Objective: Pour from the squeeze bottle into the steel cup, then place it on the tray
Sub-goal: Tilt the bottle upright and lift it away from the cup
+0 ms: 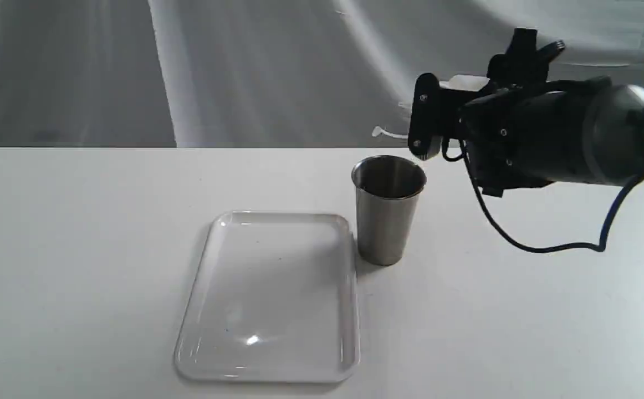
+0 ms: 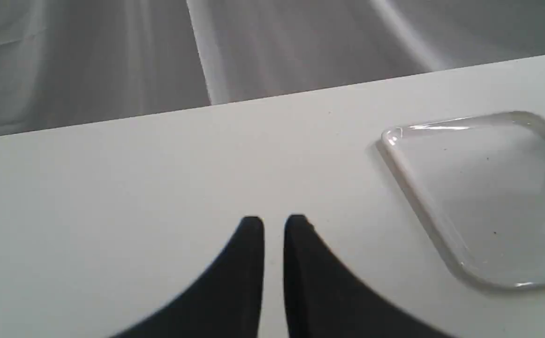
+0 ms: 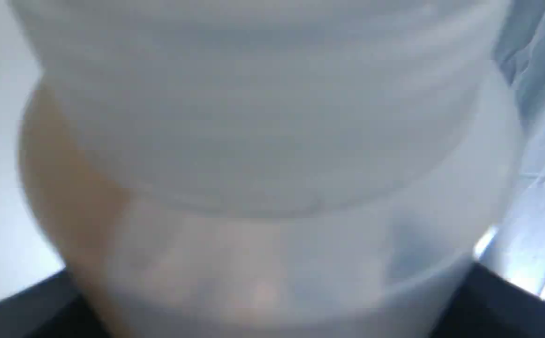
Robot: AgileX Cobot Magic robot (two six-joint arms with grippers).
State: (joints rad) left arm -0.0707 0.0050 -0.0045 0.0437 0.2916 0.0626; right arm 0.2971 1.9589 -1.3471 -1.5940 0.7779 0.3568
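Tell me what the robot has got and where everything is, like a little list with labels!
squeeze bottle: in the air, tipped sideways, close to the cup's rim
held by: right gripper, clamped on it
liquid: amber tint inside the bottle; no stream visible
steel cup: upright on the table, beside the tray's far right corner
tray: flat on the table, nothing on it
left gripper: fingers nearly together, holding nothing, over bare table
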